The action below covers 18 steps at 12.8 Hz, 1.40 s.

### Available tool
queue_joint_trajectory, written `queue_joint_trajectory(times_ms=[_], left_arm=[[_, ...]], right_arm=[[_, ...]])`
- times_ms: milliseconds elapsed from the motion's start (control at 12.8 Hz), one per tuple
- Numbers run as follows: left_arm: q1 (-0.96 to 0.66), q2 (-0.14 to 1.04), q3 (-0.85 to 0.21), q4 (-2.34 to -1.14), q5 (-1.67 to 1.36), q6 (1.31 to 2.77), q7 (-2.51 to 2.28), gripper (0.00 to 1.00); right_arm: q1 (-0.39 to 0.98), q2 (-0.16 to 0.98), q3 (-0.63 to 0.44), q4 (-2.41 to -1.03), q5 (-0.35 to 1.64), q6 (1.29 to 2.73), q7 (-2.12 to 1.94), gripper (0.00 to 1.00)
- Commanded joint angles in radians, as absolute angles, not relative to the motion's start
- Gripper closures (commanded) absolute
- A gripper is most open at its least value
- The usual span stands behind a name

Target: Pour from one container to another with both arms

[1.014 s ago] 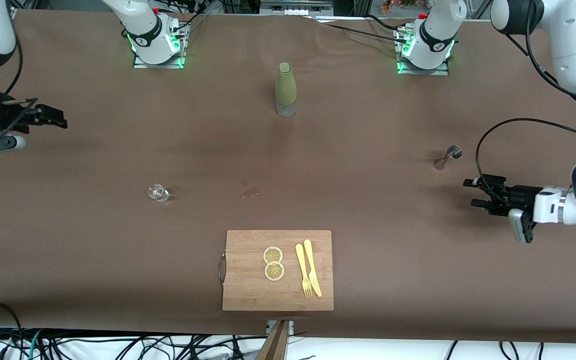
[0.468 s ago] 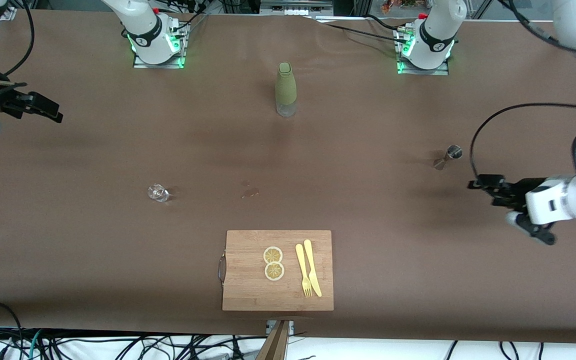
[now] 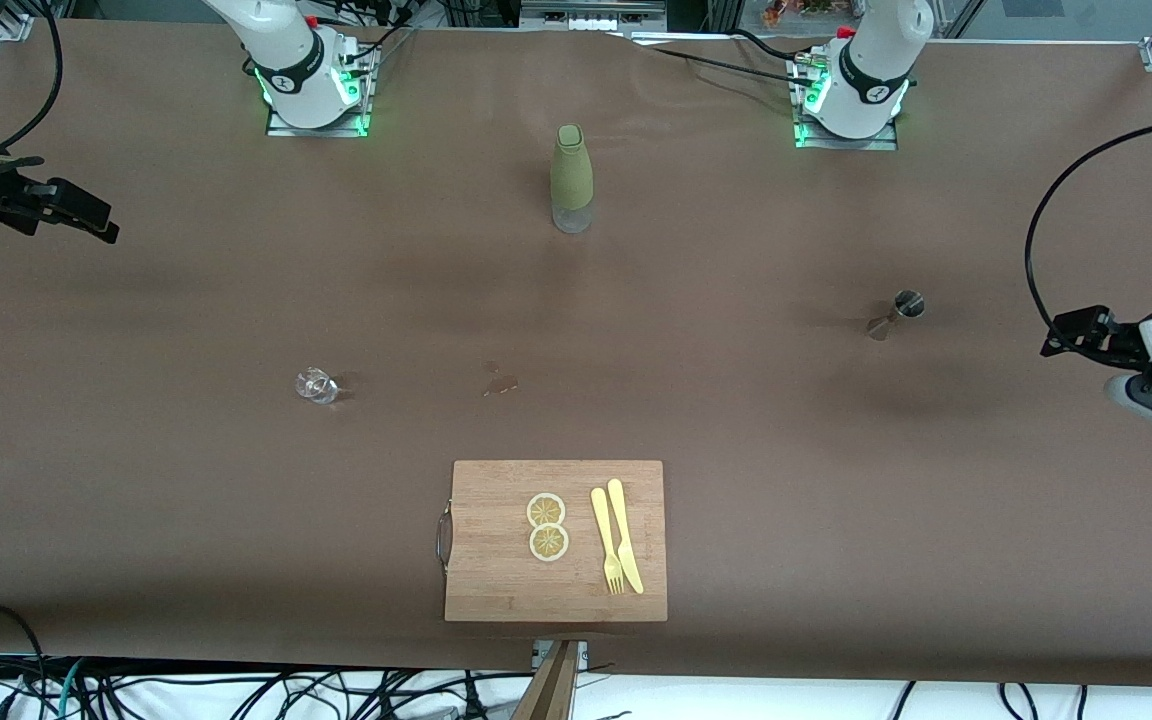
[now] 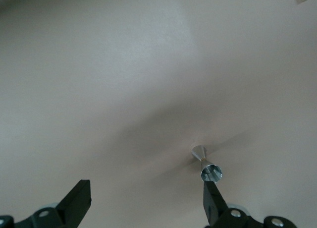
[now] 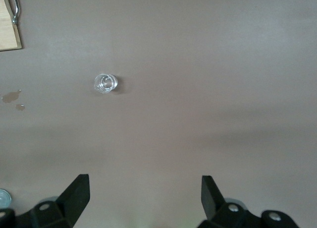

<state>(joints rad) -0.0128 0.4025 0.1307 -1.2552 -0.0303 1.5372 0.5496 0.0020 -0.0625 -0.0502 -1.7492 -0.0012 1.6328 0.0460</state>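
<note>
The tiny clear glass tumbler [image 3: 316, 385] [image 5: 105, 83] stands upright on the brown table toward the right arm's end. The silvery hourglass jigger [image 3: 898, 312] [image 4: 207, 164] stands toward the left arm's end. My left gripper [image 3: 1058, 338] [image 4: 145, 191] hovers over the table's edge at its own end, well apart from the jigger, open and holding nothing. My right gripper [image 3: 96, 222] [image 5: 144, 186] hangs over the table's edge at the right arm's end, apart from the tumbler, open and holding nothing.
A tall olive-sleeved bottle [image 3: 572, 178] stands mid-table near the bases. A wooden cutting board [image 3: 496, 560] with two lemon slices [image 3: 547, 525] and a yellow fork and knife [image 3: 616, 540] lies near the front camera. A small wet spot [image 3: 499, 384] marks the table's middle.
The left arm has swung away from the jigger toward its end of the table. The right gripper has drifted slightly outward. Both grippers stay open.
</note>
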Motion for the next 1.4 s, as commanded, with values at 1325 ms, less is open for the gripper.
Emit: queue_joint_trajectory(times_ms=[1325], left_arm=[[-0.008, 0.212, 0.026, -1.322, -0.104, 1.420, -0.043, 0.00]], right_arm=[[-0.005, -0.015, -0.060, -1.683, 0.003, 1.618, -0.028, 0.00]])
